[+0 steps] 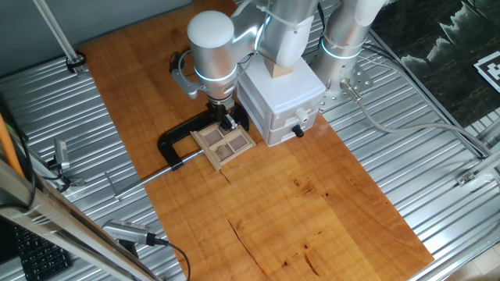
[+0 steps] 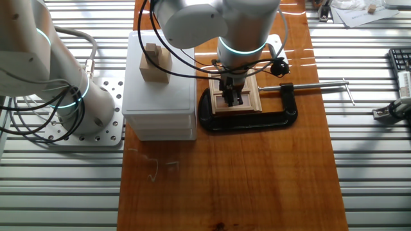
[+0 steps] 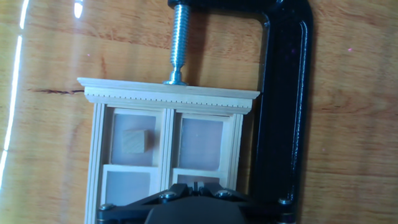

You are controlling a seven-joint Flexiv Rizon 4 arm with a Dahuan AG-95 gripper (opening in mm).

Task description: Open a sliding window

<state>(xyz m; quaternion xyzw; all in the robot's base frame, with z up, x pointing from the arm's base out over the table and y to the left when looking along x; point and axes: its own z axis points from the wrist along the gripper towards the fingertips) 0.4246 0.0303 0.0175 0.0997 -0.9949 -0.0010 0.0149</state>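
The sliding window [image 3: 168, 99] is a small light-wood frame with panes. It lies flat on the wooden board, held by a black C-clamp [image 3: 283, 93]. A small wooden cube [image 3: 135, 141] sits on its upper left pane. My gripper [image 3: 196, 185] is low over the window's lower right pane, with its jaws closed together. I cannot tell whether they pinch anything. One fixed view shows the gripper [image 1: 226, 122] down on the window [image 1: 228, 145]. The other fixed view shows the gripper [image 2: 232, 96] over the window [image 2: 254, 96].
A white box with drawers and a black knob [image 1: 281, 101] stands right beside the window, with a wooden block [image 1: 280, 69] on top. The C-clamp's [image 2: 250, 120] screw bar [image 2: 321, 84] sticks out sideways. Ribbed metal table [image 1: 62, 117] surrounds the wooden board.
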